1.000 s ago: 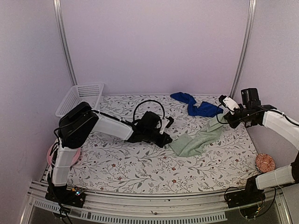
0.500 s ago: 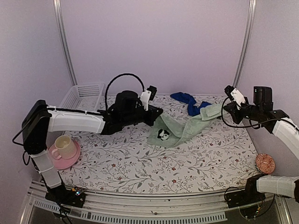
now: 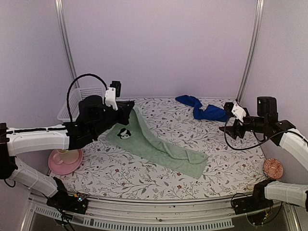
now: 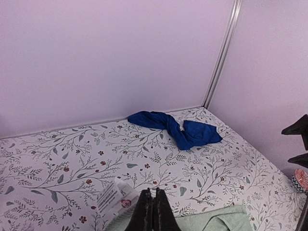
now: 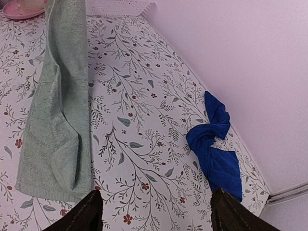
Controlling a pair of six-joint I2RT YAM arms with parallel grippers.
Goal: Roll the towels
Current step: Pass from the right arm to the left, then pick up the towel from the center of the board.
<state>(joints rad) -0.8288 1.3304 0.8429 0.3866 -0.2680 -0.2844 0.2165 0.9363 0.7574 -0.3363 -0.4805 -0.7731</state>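
Green towel point(image 3: 159, 147) runs in a long diagonal strip from the back-left of the table point(image 3: 144, 180) toward the front middle, and my left gripper point(image 4: 153, 211) is pinching its lifted end. Blue towel point(image 3: 202, 109) sits crumpled by the back edge, right of centre. Right gripper point(image 5: 159, 211) hangs spread wide near the right edge, holding nothing

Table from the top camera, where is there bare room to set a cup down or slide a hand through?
Bare patches: the back middle, between the green towel and the blue towel; the near strip between the green towel and the front edge. Crowded on the left: basket, left gripper, saucer.
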